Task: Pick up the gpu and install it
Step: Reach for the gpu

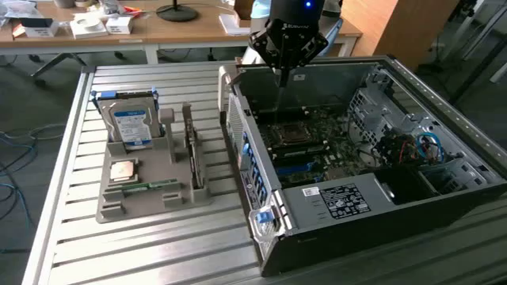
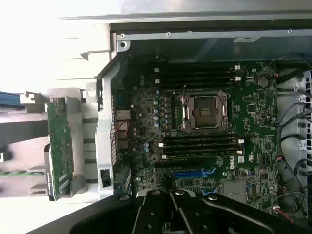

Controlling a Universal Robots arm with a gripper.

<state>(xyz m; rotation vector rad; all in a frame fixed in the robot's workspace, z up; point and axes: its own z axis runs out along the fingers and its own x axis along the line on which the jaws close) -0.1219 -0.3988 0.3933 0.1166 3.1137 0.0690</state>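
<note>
The gpu (image 1: 191, 148) stands on edge in a slot of the grey holder (image 1: 142, 205) on the slatted table, at the exterior view's left of the open computer case (image 1: 357, 196). In the wrist view the gpu (image 2: 60, 148) shows as a green board in that holder, outside the case wall. My gripper (image 1: 281, 81) hangs over the far end of the case, well apart from the gpu. Its fingers (image 2: 163, 204) are shut together with nothing between them, above the motherboard (image 2: 253, 122) near a blue slot (image 2: 187, 173).
The holder also carries a blue-labelled hard drive (image 1: 130, 122), a CPU chip (image 1: 123, 171) and a green RAM stick (image 1: 146, 186). Inside the case are the CPU socket (image 2: 204, 111), cables (image 1: 424, 145) and a power supply (image 1: 348, 202). A desk (image 1: 182, 27) stands behind.
</note>
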